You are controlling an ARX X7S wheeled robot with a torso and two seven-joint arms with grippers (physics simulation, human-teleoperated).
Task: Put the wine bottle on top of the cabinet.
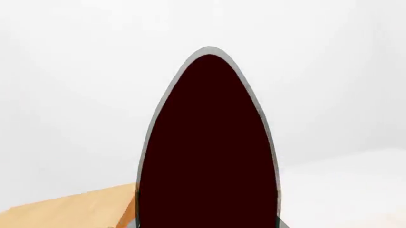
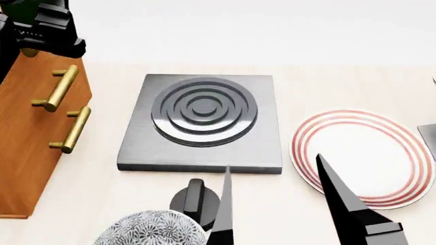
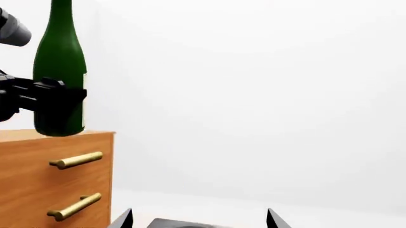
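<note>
The wine bottle is dark green and is held upright in the air with its base about level with the top of the orange-brown cabinet, just in front of it. My left gripper is shut on the bottle's lower body. In the left wrist view the bottle fills the middle as a dark shape, with the cabinet top beside it. In the head view the cabinet stands at far left with the left gripper above it. My right gripper is open and empty, low over the table's front.
A grey hotplate with raised rings lies at the table's middle. A white plate with red rings lies to its right. A patterned bowl and a black knob-shaped object sit at the front.
</note>
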